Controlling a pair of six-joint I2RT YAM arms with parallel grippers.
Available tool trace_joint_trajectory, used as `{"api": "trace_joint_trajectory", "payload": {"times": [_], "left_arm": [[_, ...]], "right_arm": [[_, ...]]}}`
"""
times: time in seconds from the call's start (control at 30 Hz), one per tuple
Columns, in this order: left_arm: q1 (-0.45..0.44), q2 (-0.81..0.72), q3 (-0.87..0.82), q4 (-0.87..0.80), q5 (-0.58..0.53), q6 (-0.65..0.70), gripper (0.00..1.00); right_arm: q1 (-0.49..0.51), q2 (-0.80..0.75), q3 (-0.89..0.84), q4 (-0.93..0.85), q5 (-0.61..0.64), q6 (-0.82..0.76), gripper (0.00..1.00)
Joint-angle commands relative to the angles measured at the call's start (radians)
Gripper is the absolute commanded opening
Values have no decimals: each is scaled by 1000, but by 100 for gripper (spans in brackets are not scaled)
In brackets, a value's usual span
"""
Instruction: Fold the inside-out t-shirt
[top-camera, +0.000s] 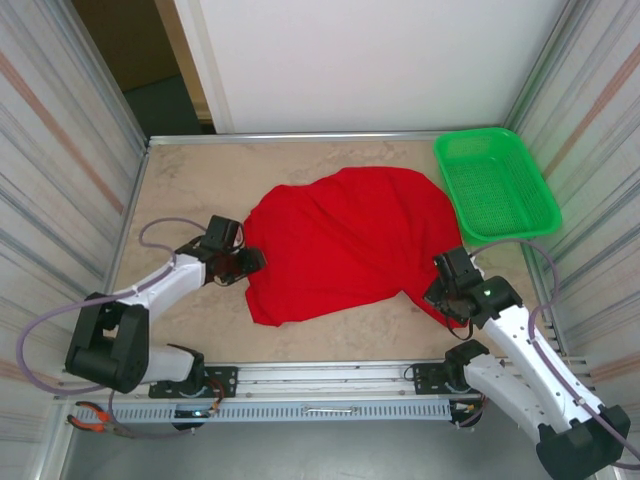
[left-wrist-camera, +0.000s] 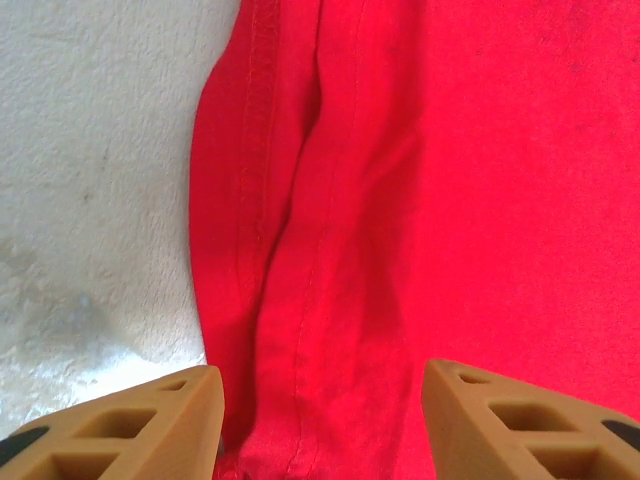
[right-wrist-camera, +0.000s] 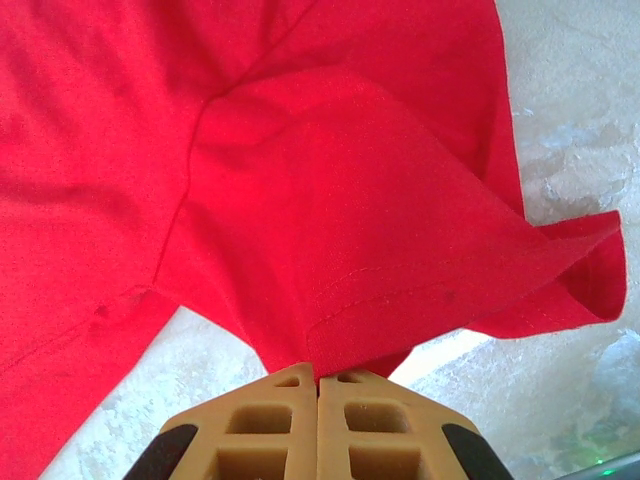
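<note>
I find the inside-out t-shirt (top-camera: 350, 240) lying as a loose, rumpled red heap at the middle of the tabletop (top-camera: 190, 180), plain side up, no print visible. Its far right edge comes close to the green mesh basket (top-camera: 495, 185), which sits in the far right corner.

The left gripper (top-camera: 255, 262) is at the shirt's left edge. In the left wrist view this gripper (left-wrist-camera: 320, 378) stands with its jaws partly apart over a stitched fold of red cloth that runs between the fingers (left-wrist-camera: 170, 410). I see no cloth pinched there.

The right gripper (top-camera: 440, 290) is at the shirt's near right corner. In the right wrist view this gripper (right-wrist-camera: 318, 378) has its jaws pressed together on a hemmed edge, apparently a sleeve. The cloth rises from the tabletop to the fingertips, and one flap curls out to the right.

Red-orange cables (top-camera: 95, 418) lie on the frame by the left arm's base.
</note>
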Motion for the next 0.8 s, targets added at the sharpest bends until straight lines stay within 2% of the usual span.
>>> {"api": "trace_joint_trajectory", "payload": {"times": [0.0, 0.53, 0.77], "left_arm": [[-7, -15, -25, 3, -50, -41, 55], [-67, 66, -39, 76, -31, -44, 43], [-74, 21, -69, 47, -82, -64, 45]], "right_arm": [[-6, -1, -6, 11, -12, -9, 0], [-6, -9, -7, 24, -11, -5, 0], [-6, -10, -5, 29, -11, -5, 0]]}}
